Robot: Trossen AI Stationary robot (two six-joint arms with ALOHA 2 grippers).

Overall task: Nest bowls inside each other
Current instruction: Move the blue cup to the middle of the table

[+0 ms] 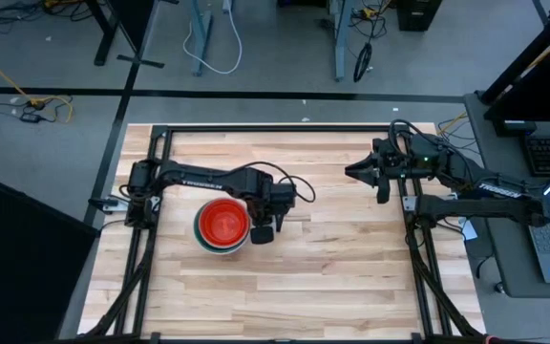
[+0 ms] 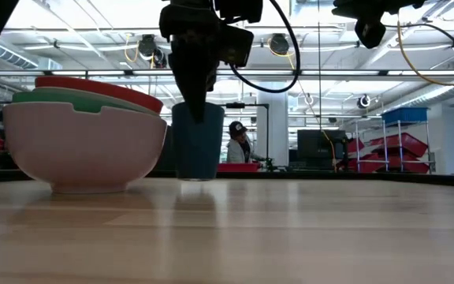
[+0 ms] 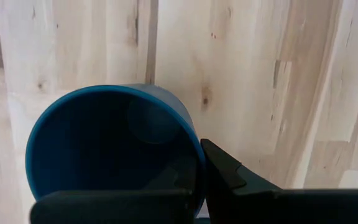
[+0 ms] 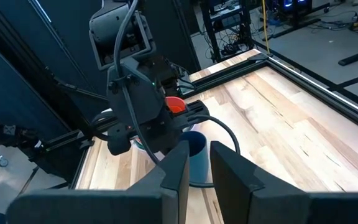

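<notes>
Setting: a workshop with overhead lights, shelving with red bins and a seated person far behind the table. Surface: a pale wooden worktop of jointed planks, edged by a dark metal frame.

Item 1, stack of bowls: stands left of the worktop's centre, well in from every edge. From the level view a large white bowl sits at the bottom, a green bowl inside it and a red bowl on top, its rim tilted. Whether further bowls lie inside cannot be told.

Item 2, blue cup: stands upright on the worktop just beside the stack, on the side toward the worktop's right edge. Its open mouth faces up.

Item 3, left gripper: reaches from the left edge to the cup. Its fingers are clamped on the cup's wall, one inside the rim and one outside.

Item 4, right gripper: hangs above the worktop near the far right corner, well apart from the bowls. Its fingers stand slightly apart, with nothing between them.
</notes>
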